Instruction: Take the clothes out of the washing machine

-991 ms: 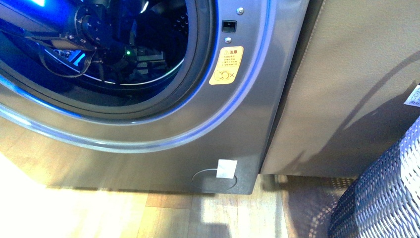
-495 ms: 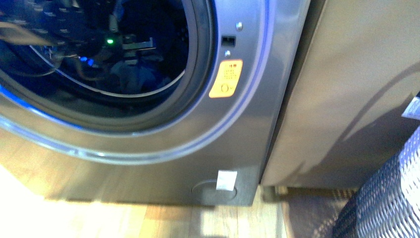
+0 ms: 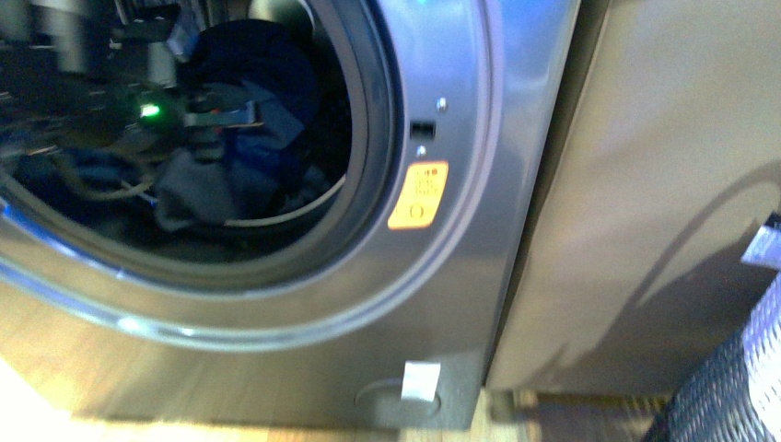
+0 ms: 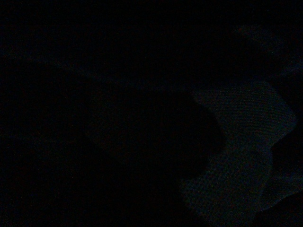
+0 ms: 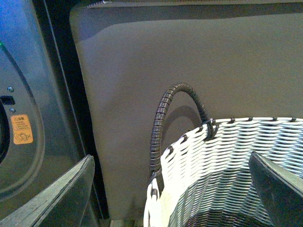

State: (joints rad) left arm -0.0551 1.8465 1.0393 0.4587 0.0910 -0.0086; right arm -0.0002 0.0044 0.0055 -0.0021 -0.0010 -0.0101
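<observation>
The grey washing machine [image 3: 460, 230] fills the left of the front view, its round porthole standing open. Inside the drum hang the dark navy clothes [image 3: 262, 83], bunched and limp, with a greyer fold drooping below. My left gripper [image 3: 219, 116] reaches into the drum and is shut on the clothes; a green light glows on its arm. The left wrist view is dark. In the right wrist view my right gripper [image 5: 170, 198] stands open over the woven basket [image 5: 227, 156], nothing between its fingers [image 5: 57, 194]. The machine [image 5: 28, 85] lies beside it.
A beige cushioned panel [image 3: 645, 184] stands right of the machine, behind the basket [image 3: 737, 387]. The basket has a dark wrapped handle [image 5: 161, 118]. An orange sticker [image 3: 418, 195] marks the machine's front, and a white tag [image 3: 421, 380] hangs near its base. Wooden floor lies below.
The front view has shifted, so the porthole sits lower in the picture. The left gripper has come up and toward the opening, and the dark clothes now hang from it in plain sight.
</observation>
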